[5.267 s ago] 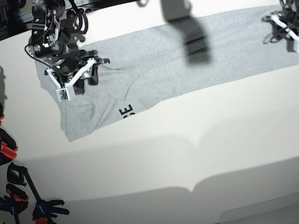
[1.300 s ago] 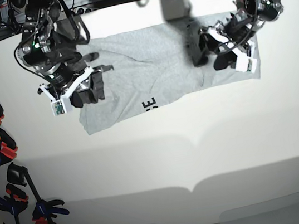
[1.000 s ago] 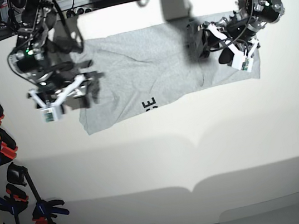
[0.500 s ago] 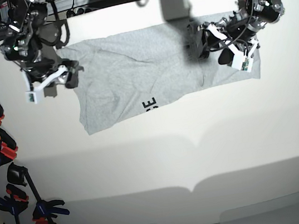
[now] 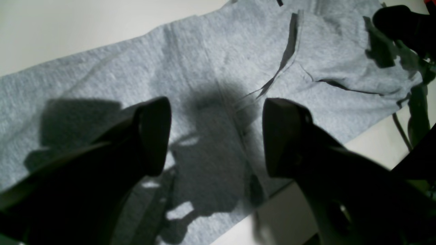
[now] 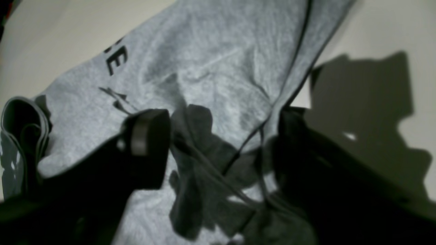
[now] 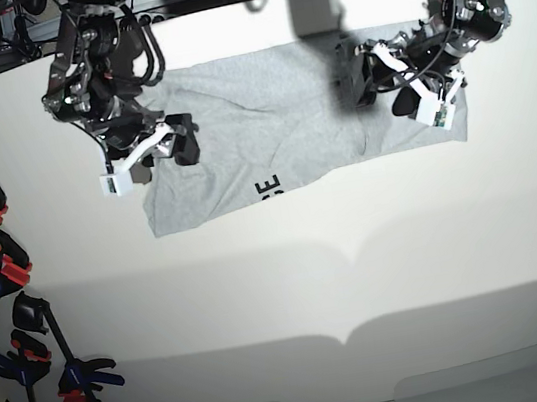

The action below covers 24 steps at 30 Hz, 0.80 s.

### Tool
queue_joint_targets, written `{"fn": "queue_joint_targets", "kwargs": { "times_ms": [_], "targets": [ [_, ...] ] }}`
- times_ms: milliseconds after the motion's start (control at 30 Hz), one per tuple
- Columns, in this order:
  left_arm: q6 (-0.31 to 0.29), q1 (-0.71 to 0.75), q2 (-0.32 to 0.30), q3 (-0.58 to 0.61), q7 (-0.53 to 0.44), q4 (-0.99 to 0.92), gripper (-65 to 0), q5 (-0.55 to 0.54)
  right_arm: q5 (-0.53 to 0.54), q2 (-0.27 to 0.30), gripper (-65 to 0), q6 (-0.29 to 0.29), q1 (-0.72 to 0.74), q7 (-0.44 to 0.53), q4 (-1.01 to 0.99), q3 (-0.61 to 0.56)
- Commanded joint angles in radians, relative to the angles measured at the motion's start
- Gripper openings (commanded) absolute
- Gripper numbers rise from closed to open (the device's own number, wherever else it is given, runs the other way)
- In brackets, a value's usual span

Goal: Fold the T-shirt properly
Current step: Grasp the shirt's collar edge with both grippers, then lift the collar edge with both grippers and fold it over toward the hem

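While there's clearly been some folding done, I'd call this maybe halfway at best. The bench [image 7: 292, 288] is a big pale surface, and the T-shirt [image 7: 277, 119] lies along its far edge, roughly in the middle of that edge, as a wide flat band with its long side parallel to the edge. It looks like it's been doubled over lengthwise: the plain side is mostly up, and a bit of the black lettering [image 7: 268, 187] peeks out at the near edge of the band, towards the right arm's end.

That end is the messy part. In the right wrist view the cloth is rumpled, with a rolled lip of fabric off to one side and creases running across it, so I reckon it needs smoothing before anything else. The other end, seen from the left wrist, lies flatter, just a loose flap and a couple of wrinkles.

The left gripper [image 7: 404, 90] hovers over its end of the shirt with the jaws spread wide, nothing between them. The right gripper [image 7: 153, 156] is the same story over its end, jaws fully apart and empty.

So what's left, I think: bringing the ends together crosswise and tidying up. A row of clamps [image 7: 1, 271] sits along the bench's edge on the right arm's side, well clear of everything.
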Motion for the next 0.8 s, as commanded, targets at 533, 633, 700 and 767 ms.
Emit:
{"fn": "queue_joint_targets", "kwargs": {
  "times_ms": [533,633,700,767],
  "targets": [
    [-0.006,0.006,-0.005,-0.003,0.021,0.018,-25.7,-0.017,-0.093,0.005,-65.0,-0.011,0.164,-0.003,0.003,0.285],
    [0.053,0.053,0.011,-0.003,-0.105,0.018,-25.7,-0.012,-0.055,0.005,-65.0,0.002,0.203,-0.046,0.003,0.327],
    [0.054,0.082,0.03,-0.002,-0.168,0.017,-25.7,0.038,-0.032,0.005,-65.0,0.023,0.213,-0.061,0.009,0.324],
    [0.058,0.089,0.035,0.013,-0.185,0.017,-25.7,0.108,-0.031,0.004,-65.0,0.024,0.212,-0.062,0.023,0.301]
  ]
}}
